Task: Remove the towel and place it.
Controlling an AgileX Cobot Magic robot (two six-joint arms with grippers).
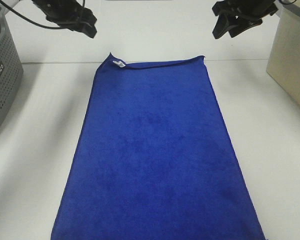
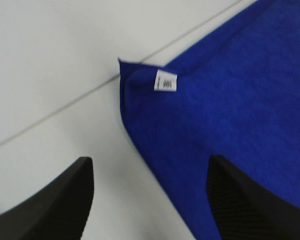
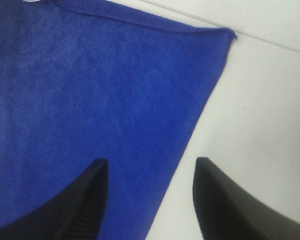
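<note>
I count one towel, spread flat down the middle of the white worktop, its far edge along the seam across the worktop and its near end running past the picture's near edge. One small white tag sits at its far left corner. My two pincers hang above the far corners: the left pincer over the tagged corner, the right pincer over the other, both with jaws apart and holding nothing. One grey perforated basket stands at the left edge, one beige box at the right.
</note>
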